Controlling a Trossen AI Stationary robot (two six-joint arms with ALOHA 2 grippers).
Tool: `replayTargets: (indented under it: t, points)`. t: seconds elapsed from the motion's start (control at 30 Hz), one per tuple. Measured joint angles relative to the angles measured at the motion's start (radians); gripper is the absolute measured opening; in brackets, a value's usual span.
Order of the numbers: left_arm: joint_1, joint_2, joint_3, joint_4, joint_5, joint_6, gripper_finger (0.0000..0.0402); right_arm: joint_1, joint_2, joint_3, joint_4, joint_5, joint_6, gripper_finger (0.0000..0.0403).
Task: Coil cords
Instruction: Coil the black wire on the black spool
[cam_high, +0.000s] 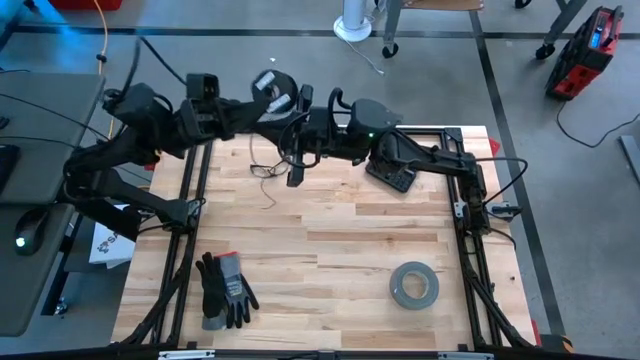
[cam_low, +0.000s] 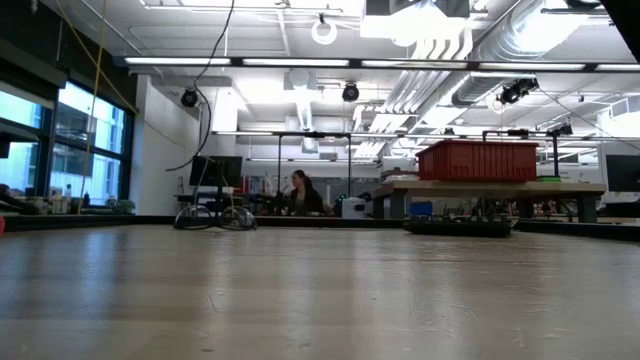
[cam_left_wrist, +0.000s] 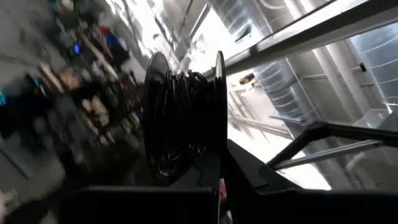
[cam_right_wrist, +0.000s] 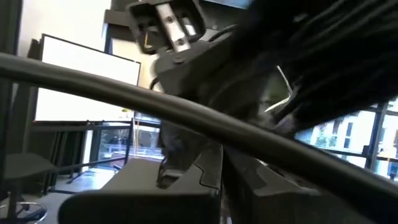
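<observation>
Left gripper (cam_high: 285, 100) clenched on black spool (cam_left_wrist: 185, 112), raised beyond table (cam_high: 330, 240) far edge; right gripper (cam_high: 297, 165) shut (cord (cam_high: 265, 170) hangs just beside it, trailing onto table

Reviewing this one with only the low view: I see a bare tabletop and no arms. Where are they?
Observer: Both are raised above the table's far edge, with the left tool and the right tool close together.
Reviewer: Is anything held?
Observer: The left tool is shut on the small black spool.
Reviewer: And the cord?
Observer: A thin dark cord lies loose on the wood below the tools.
</observation>
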Motion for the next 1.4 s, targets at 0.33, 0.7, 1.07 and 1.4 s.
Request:
replayTargets:
  t: [0.33,0.7,1.07,1.4]
  points:
    - [-0.003,0.013,0.000,0.004,0.073,-0.151,0.0003,-0.020,0.000,0.000,0.003,0.028,-0.025,0.0000]
    - [-0.049,-0.016,0.001,-0.141,0.171,-0.251,0.0002,-0.039,0.000,0.000,0.026,0.031,-0.142,0.0000]
    - [-0.055,-0.120,0.001,-0.442,0.167,-0.166,0.0001,-0.083,0.000,0.000,-0.057,0.022,-0.238,0.0000]
    - [-0.054,-0.124,-0.002,-0.726,0.077,0.237,0.0001,-0.105,-0.011,0.000,-0.174,-0.020,-0.275,0.0000]
